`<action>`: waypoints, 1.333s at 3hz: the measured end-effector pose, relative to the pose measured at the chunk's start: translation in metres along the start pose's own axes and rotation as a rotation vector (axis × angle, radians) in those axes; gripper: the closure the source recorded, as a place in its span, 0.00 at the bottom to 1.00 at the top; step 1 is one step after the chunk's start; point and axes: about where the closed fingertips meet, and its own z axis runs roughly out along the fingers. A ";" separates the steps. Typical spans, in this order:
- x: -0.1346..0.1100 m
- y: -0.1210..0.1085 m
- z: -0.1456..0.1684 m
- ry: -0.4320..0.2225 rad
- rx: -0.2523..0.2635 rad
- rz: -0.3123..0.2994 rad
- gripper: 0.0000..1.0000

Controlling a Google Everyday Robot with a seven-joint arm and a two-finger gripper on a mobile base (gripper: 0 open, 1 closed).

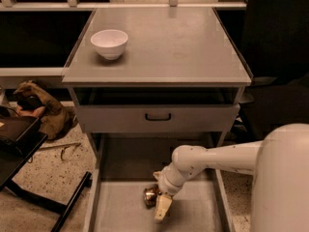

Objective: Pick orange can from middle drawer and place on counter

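Note:
The orange can [150,195] lies on its side on the floor of the open middle drawer [120,211], near the bottom of the camera view. My gripper [161,205] reaches in from the right on a white arm and sits right against the can's right side, partly covering it. The counter [164,52] is the grey slab on top of the cabinet, above and behind the drawer.
A white bowl [109,42] stands on the counter's left part. A shallower drawer front with a black handle [158,116] sits under the counter. A black stand [29,178] and a brown cloth bundle [41,108] are on the floor to the left.

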 end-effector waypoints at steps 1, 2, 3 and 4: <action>0.000 0.000 0.016 -0.012 -0.019 -0.013 0.00; 0.006 -0.005 0.026 -0.030 -0.023 -0.005 0.00; 0.015 -0.012 0.034 -0.032 -0.012 0.005 0.00; 0.015 -0.012 0.034 -0.033 -0.012 0.005 0.19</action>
